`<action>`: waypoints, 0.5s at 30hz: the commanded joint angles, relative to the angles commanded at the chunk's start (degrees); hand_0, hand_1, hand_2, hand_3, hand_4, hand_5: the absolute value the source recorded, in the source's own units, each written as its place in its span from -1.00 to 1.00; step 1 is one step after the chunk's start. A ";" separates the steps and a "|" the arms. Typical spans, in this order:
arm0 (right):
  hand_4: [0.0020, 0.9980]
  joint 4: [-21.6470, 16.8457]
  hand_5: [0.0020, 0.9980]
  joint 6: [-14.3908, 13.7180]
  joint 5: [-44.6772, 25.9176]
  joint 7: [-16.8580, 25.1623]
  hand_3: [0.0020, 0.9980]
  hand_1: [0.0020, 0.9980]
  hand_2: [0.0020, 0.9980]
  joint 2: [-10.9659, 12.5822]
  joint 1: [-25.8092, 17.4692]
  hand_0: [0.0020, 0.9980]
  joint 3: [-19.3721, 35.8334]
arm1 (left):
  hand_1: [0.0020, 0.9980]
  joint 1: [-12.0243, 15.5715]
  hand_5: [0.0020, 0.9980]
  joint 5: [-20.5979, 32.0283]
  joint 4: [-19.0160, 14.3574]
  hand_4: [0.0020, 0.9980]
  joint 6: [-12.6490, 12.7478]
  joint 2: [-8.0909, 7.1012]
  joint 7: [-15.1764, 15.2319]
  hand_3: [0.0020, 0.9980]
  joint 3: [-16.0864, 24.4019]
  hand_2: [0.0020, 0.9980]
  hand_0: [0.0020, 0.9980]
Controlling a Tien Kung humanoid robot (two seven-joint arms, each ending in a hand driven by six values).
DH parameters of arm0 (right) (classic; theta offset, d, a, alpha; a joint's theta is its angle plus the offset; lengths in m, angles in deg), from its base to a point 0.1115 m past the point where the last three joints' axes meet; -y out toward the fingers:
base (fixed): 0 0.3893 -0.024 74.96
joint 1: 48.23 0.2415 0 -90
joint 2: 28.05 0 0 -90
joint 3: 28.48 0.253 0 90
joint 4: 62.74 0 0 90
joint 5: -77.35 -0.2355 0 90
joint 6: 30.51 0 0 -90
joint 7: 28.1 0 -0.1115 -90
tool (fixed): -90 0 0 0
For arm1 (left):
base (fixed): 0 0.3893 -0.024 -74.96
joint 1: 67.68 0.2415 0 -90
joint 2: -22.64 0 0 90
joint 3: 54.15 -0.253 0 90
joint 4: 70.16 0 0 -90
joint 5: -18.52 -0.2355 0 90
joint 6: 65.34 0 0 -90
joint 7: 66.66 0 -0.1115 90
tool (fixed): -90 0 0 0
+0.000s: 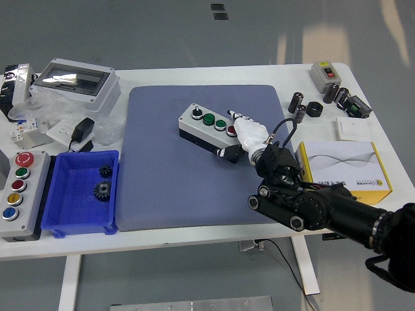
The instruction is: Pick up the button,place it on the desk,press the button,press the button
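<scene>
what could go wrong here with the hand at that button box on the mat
The right hand sits at the right end of the grey button box, by its red button. The box lies loose on the soft blue mat, so an off-centre push could slide or tip it rather than click. The green buttons sit close by; a finger drifting left might hit the wrong one.

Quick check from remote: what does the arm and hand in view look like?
Only the right arm shows: black, bulky segments with round silver-rimmed joint caps along its lower edge. A thin black cable loops off its wrist. The right hand is white with dark fingertips.
</scene>
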 joint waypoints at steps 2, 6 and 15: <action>0.86 0.11 -0.41 -0.36 0.15 0.07 1.00 0.18 0.45 -0.03 0.00 -0.34 -0.23 | 0.22 -0.01 -0.70 0.02 0.00 0.28 -0.01 0.00 0.07 0.20 -0.02 0.12 0.28; 0.86 0.12 -0.41 -1.09 0.87 0.15 1.00 0.18 0.45 -0.02 -0.02 -0.34 -0.56 | 0.22 0.03 -0.70 -0.01 0.00 0.28 0.01 0.02 0.18 0.20 0.00 0.12 0.28; -0.33 0.64 -0.81 -0.52 1.69 -0.24 0.46 -0.25 -0.04 -0.19 -0.29 -0.74 -1.82 | 0.22 0.09 -0.70 0.53 0.00 0.28 -0.06 0.05 0.61 0.21 -0.64 0.12 0.28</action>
